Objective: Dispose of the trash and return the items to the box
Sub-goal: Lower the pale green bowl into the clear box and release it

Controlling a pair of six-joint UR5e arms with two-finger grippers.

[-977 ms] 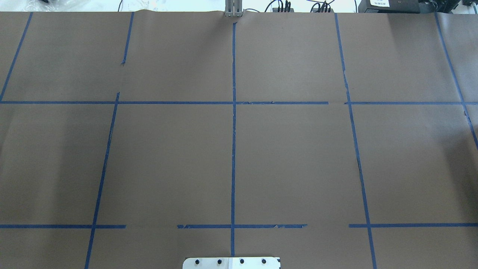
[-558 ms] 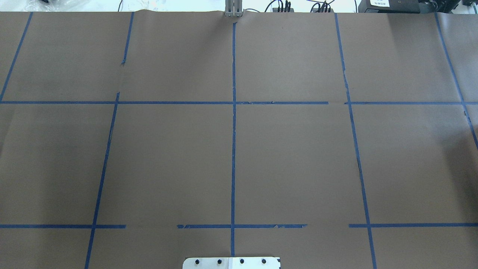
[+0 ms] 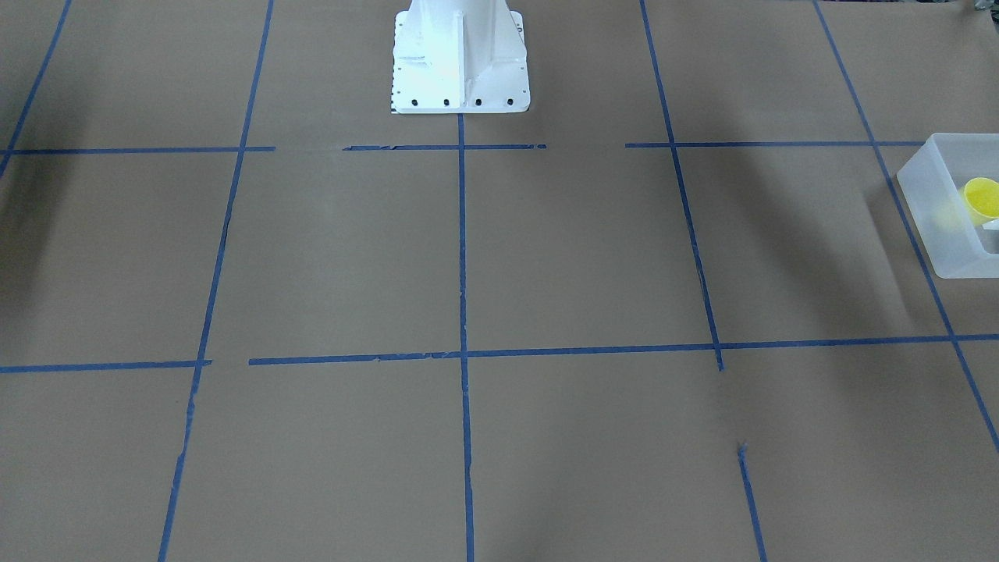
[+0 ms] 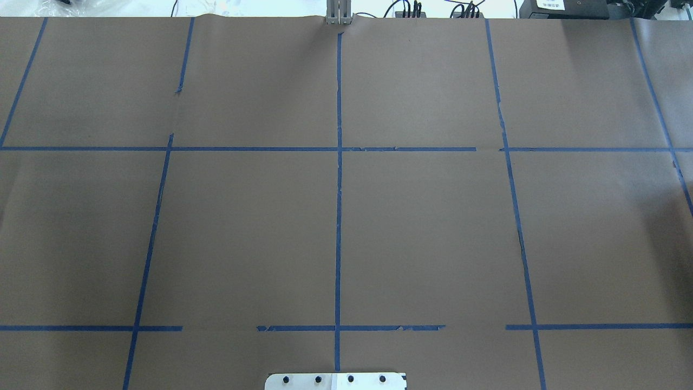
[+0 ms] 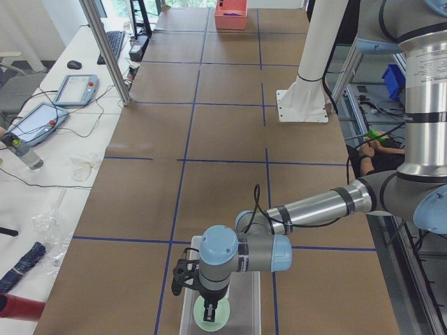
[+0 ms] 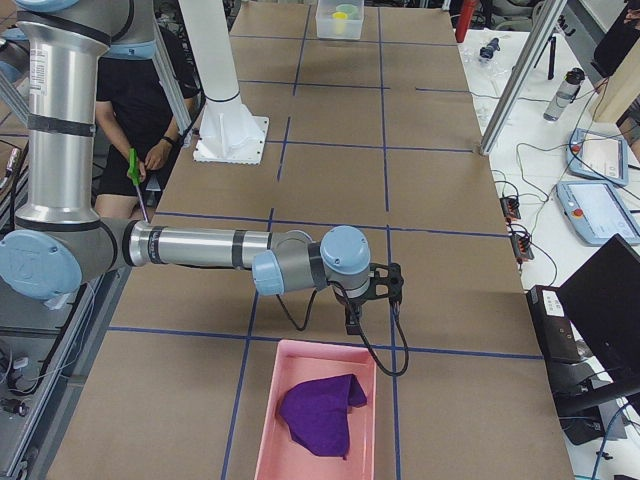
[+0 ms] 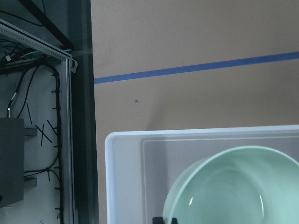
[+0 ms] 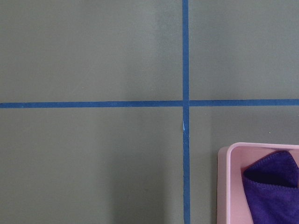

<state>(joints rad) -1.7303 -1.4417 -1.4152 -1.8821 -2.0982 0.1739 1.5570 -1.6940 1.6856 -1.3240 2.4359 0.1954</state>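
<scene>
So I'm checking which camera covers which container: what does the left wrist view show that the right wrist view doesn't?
Left wrist only: the white bin, a green bowl within its outline, and cables beyond the table. Right wrist only: a pink tray holding a purple cloth. Both: the brown table and blue tape.

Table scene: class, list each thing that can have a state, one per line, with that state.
Frosted bin: open-topped, holds the cup.
Green bowl: upright, above the bin.
Yellow cup: upright, in the bin.
Pink tray: holds the cloth.
Purple cloth: crumpled in the tray.
Left gripper: over the bowl, partly open.
</scene>
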